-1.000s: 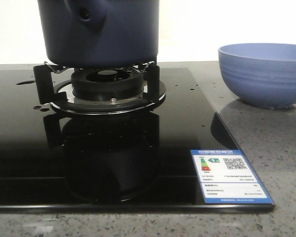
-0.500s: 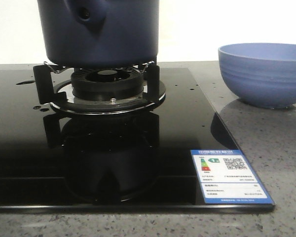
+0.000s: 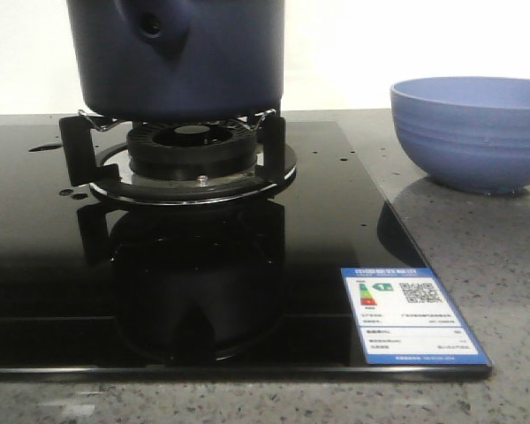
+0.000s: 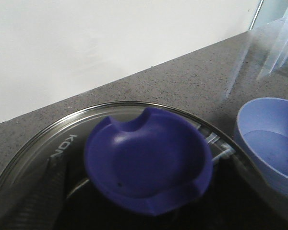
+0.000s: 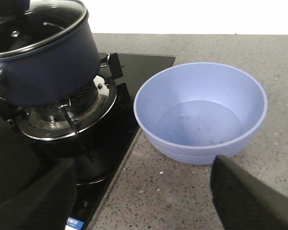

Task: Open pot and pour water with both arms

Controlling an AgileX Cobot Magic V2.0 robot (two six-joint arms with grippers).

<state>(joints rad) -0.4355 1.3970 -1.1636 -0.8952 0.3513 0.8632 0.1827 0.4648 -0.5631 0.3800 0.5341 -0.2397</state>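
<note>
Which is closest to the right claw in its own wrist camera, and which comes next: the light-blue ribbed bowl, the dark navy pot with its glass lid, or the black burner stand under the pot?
1. Light-blue ribbed bowl, on the speckled counter just ahead of the right gripper.
2. Black burner stand, on the glass hob beside the bowl.
3. Dark navy pot, glass lid on, atop the stand; close to call against it.

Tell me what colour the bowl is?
Light blue; the bowl shows best in the right wrist view.
</note>
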